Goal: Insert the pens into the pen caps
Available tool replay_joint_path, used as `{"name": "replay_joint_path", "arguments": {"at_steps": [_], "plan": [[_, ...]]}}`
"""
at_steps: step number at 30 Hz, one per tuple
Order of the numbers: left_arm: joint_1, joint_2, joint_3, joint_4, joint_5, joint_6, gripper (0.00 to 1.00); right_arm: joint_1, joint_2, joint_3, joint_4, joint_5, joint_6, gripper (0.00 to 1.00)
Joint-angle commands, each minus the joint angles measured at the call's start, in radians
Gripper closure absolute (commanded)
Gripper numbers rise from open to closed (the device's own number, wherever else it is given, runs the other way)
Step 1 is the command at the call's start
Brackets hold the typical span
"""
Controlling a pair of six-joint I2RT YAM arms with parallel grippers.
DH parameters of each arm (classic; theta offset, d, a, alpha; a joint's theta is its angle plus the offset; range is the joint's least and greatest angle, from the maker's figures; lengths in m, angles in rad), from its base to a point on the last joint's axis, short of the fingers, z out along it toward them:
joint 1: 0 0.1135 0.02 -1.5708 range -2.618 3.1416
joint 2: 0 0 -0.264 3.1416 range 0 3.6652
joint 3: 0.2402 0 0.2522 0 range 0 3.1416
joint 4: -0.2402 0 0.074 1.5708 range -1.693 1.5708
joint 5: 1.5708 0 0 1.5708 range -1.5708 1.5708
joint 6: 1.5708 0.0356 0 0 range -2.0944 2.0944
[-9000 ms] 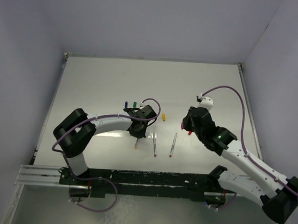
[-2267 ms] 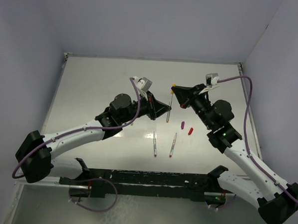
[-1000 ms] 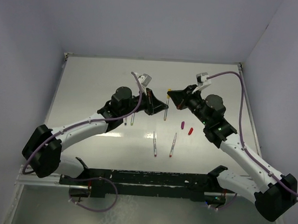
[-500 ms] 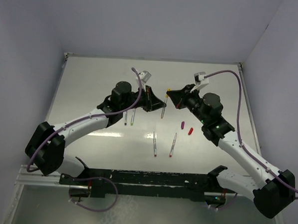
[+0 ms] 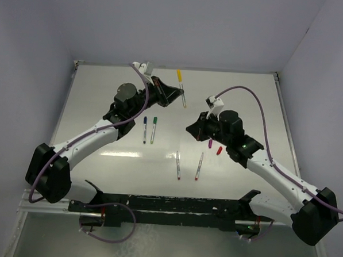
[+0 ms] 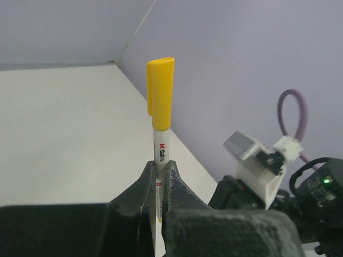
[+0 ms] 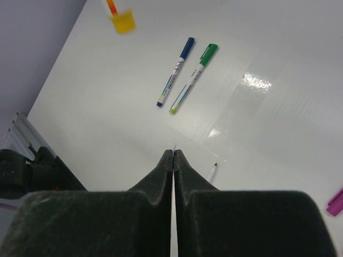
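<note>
My left gripper [image 5: 174, 93] is raised over the back of the table and shut on the yellow-capped pen [image 5: 181, 87]; in the left wrist view the pen [image 6: 159, 144] stands up between my fingers with its yellow cap [image 6: 160, 93] on top. My right gripper [image 5: 190, 129] is shut and empty; in the right wrist view [image 7: 173, 152] its jaws touch. The blue-capped pen [image 5: 144, 129] and the green-capped pen [image 5: 153, 129] lie side by side. Two uncapped pens [image 5: 178, 164] [image 5: 199, 165] lie nearer the front. The purple cap [image 5: 210, 143] and the red cap [image 5: 219, 149] lie beside my right gripper.
The table's raised rim [image 5: 174, 68] runs along the back, with walls on three sides. A black rail [image 5: 167, 206] crosses the near edge. A purple cable [image 5: 259, 107] arcs over my right arm.
My left gripper has swung up and back with the pen, which now carries the yellow cap. My right gripper has let go of the cap, shut and moved away from the purple and red caps.
</note>
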Motion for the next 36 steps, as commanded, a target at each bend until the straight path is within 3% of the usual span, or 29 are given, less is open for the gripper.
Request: {"name": "replay_joint_path", "arguments": {"at_steps": [1,7,14,22,36], "plan": [[-0.002,-0.053,-0.029,-0.129,-0.053,0.049,1.0,-0.001,-0.042,0.074,0.017,0.08,-0.03,1.0],[-0.001,-0.019,0.06,-0.539,-0.229,0.161,1.0,-0.002,-0.064,0.1,-0.078,0.204,-0.054,1.0],[0.002,0.187,0.21,-0.85,-0.304,0.242,1.0,-0.001,-0.121,0.099,-0.17,0.334,-0.054,1.0],[0.001,0.38,0.301,-0.988,-0.361,0.251,1.0,-0.002,-0.154,0.089,-0.182,0.34,-0.055,0.99],[0.001,0.524,0.34,-1.004,-0.32,0.212,0.98,-0.002,-0.11,0.071,-0.174,0.297,-0.049,0.99]]}}
